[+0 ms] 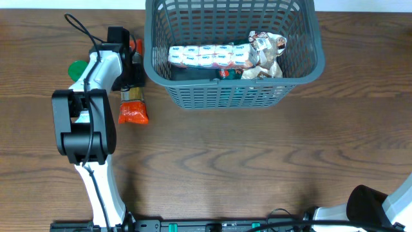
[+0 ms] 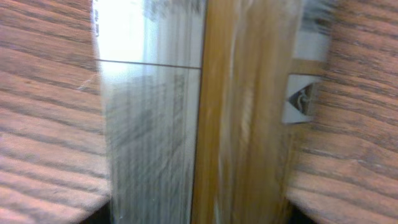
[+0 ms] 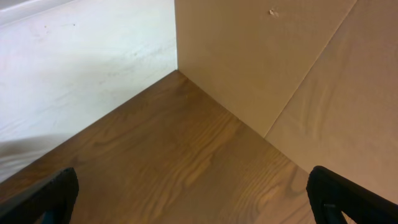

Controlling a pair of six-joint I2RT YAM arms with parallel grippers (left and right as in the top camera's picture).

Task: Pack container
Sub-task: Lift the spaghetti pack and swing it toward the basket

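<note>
The container [image 1: 232, 93] is a dark grey slotted basket at the top middle of the overhead view. It holds a white multi-pack [image 1: 209, 56], a crinkled packet [image 1: 267, 55] and a dark green item. My left gripper [image 1: 133, 78] is left of the basket. In the blurred left wrist view its fingers [image 2: 196, 214] press against both sides of a clear and golden-brown packet [image 2: 199, 124], whose orange end shows below the gripper in the overhead view [image 1: 132, 95]. My right gripper [image 3: 193, 199] is open and empty over bare wood.
A green object [image 1: 77, 67] lies beside the left arm. The right arm's base [image 1: 380, 206] sits at the front right corner. A wall and a tan panel [image 3: 280, 56] border the table there.
</note>
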